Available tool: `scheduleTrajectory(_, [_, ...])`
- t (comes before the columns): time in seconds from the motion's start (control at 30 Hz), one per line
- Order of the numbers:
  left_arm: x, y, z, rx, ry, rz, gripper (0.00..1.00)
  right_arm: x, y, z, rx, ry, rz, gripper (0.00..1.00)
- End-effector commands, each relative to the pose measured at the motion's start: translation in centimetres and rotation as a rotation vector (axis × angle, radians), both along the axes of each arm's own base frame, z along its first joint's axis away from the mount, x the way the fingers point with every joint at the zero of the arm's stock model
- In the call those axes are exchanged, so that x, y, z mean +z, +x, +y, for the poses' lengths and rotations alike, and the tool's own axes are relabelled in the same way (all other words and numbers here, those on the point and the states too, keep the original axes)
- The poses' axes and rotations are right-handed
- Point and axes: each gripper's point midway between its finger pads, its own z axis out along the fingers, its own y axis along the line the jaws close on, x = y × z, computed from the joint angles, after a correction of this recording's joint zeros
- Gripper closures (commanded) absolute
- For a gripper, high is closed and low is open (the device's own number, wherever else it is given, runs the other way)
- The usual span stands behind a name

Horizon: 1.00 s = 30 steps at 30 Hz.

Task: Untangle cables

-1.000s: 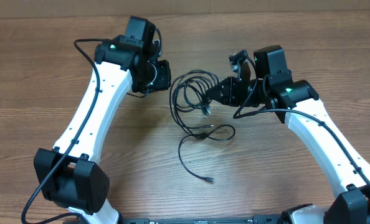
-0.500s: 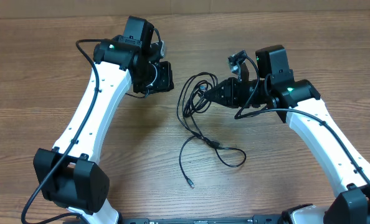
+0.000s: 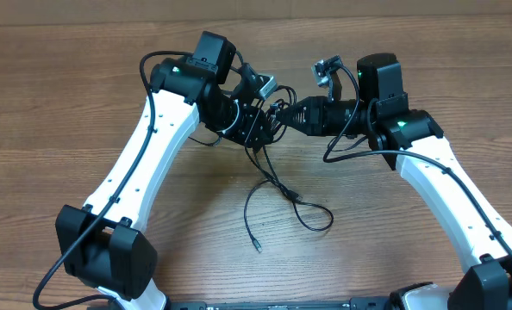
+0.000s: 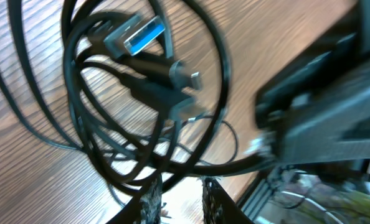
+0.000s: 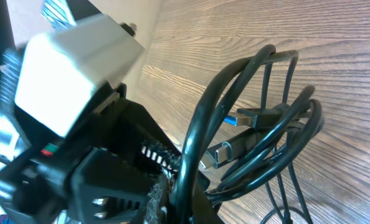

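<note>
Across the wooden table (image 3: 428, 52), the left arm (image 3: 144, 155) and right arm (image 3: 446, 185) meet at centre. Right gripper (image 5: 180, 208): clamped on the cables (image 5: 247, 143), holding the coiled bundle. Left gripper (image 4: 182, 200): jaws apart, loops just ahead of its tips. One strand trails over the tabletop, ending in a small plug (image 3: 257, 247). A blue-tongued USB plug (image 4: 140, 34) sits within the coil.

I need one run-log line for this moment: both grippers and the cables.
right gripper: shut on cables | left gripper: open, beside the cables | one plug end: on table
</note>
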Motion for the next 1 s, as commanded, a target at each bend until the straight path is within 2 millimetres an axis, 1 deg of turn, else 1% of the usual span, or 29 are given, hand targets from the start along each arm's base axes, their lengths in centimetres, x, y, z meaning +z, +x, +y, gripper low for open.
scheduleTrajectory(0.0, [-1.5, 0.4, 1.4, -0.007, 0.119, -0.039, 0.78, 1.1, 0.0, 0.1, 0.013, 0.028, -0.016, 0.96])
scheduleTrajectory(0.07, [-1.7, 0.5, 1.8, -0.002, 0.143, -0.047, 0.78, 1.1, 0.0, 0.1, 0.013, 0.028, -0.016, 0.96])
scheduleTrajectory(0.2, [-1.8, 0.5, 1.7, -0.014, 0.142, -0.052, 0.75, 1.3, 0.1, 0.2, 0.005, 0.038, -0.01, 0.96])
scheduleTrajectory(0.3, [-2.7, 0.1, 1.8, -0.024, 0.147, -0.035, 0.74, 1.8, 0.3, 0.3, 0.0, 0.055, -0.008, 0.96])
scheduleTrajectory(0.37, [-3.2, -0.2, 1.6, -0.029, 0.13, -0.018, 0.73, 1.9, 0.3, 0.3, 0.0, 0.057, -0.013, 0.96])
scheduleTrajectory(0.5, [-4.3, -0.6, 0.1, -0.056, 0.064, -0.014, 0.73, 2.0, 0.2, 0.4, 0.01, 0.065, -0.008, 0.96])
scheduleTrajectory(0.53, [-4.4, -0.5, 0.0, -0.058, 0.062, -0.021, 0.74, 2.0, 0.1, 0.4, 0.013, 0.067, -0.007, 0.96])
scheduleTrajectory(0.57, [-4.3, -0.2, -0.2, -0.059, 0.056, -0.036, 0.79, 2.0, 0.1, 0.5, 0.014, 0.068, -0.007, 0.96])
scheduleTrajectory(0.6, [-4.2, 0.3, -0.4, -0.043, 0.051, -0.048, 0.91, 2.0, 0.1, 0.5, 0.014, 0.068, -0.006, 0.96])
scheduleTrajectory(0.63, [-4.2, 0.7, -0.3, -0.024, 0.054, -0.055, 0.96, 1.9, 0.0, 0.4, 0.014, 0.067, -0.003, 0.96])
scheduleTrajectory(0.73, [-4.6, 2.0, 1.1, 0.073, 0.106, -0.054, 0.96, 1.5, -0.2, 0.3, 0.012, 0.059, 0.024, 0.96])
scheduleTrajectory(0.83, [-4.7, 2.1, 1.7, 0.087, 0.11, -0.044, 0.96, 1.5, -0.2, 0.3, 0.009, 0.056, 0.024, 0.96])
scheduleTrajectory(0.87, [-4.7, 2.0, 1.7, 0.086, 0.112, -0.039, 0.96, 1.3, 0.0, 0.2, -0.003, 0.046, 0.025, 0.96])
scheduleTrajectory(0.93, [-4.8, 1.7, 2.2, 0.09, 0.134, -0.027, 0.96, -0.8, 0.9, -1.2, -0.13, -0.049, 0.096, 0.96])
scheduleTrajectory(0.97, [-4.9, 1.6, 3.0, 0.105, 0.16, -0.021, 0.96, -3.7, 1.6, -3.7, -0.289, -0.183, 0.185, 0.96])
